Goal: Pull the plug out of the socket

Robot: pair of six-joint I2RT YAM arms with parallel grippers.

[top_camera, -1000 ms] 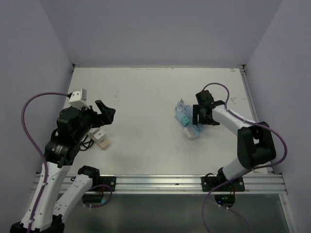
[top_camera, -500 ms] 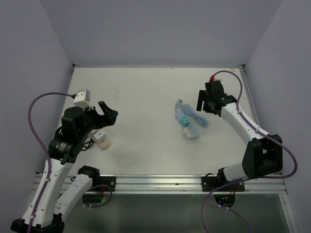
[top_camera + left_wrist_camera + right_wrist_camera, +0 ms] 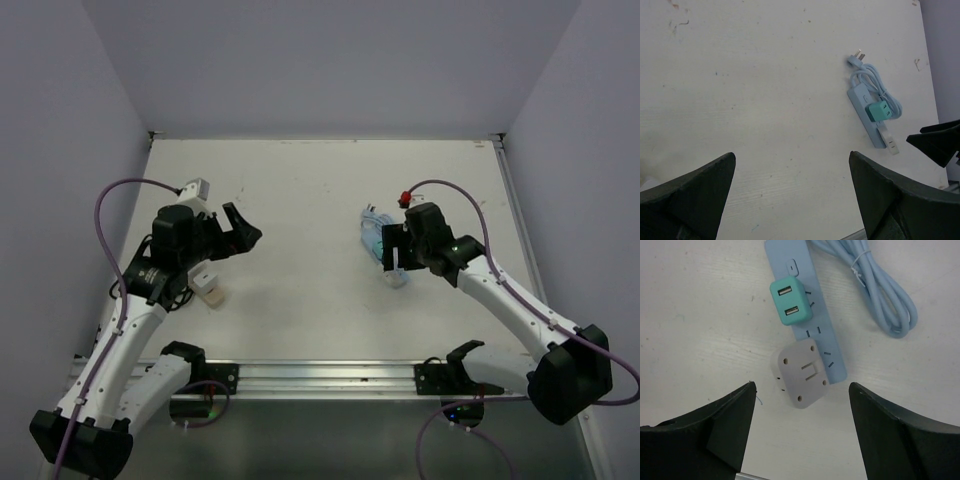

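1. Progress stands at the approach stage. On the power strip [image 3: 826, 347], the teal plug [image 3: 791, 302] and the grey adapter [image 3: 803, 372] both sit flush, so by the look of it neither has been pulled off.
2. The strip lies on the table [image 3: 300, 200] toward 3 o'clock from its centre. Its coiled cable [image 3: 890, 300] lies beside it at about 2 o'clock in the right wrist view.
3. The right gripper [image 3: 393, 255] hangs over the strip with its jaws spread wide. It grasps nothing, and the grey adapter shows between its fingers, with the teal plug at 12 o'clock from it.
4. The left gripper [image 3: 238, 232] is raised at the table's 9 o'clock side, released and empty, well apart from the strip. A small white block [image 3: 208, 288] lies near it at 7 o'clock.
5. Left to do, as I judge it: descend, close on a plug, hold the strip down and pull.
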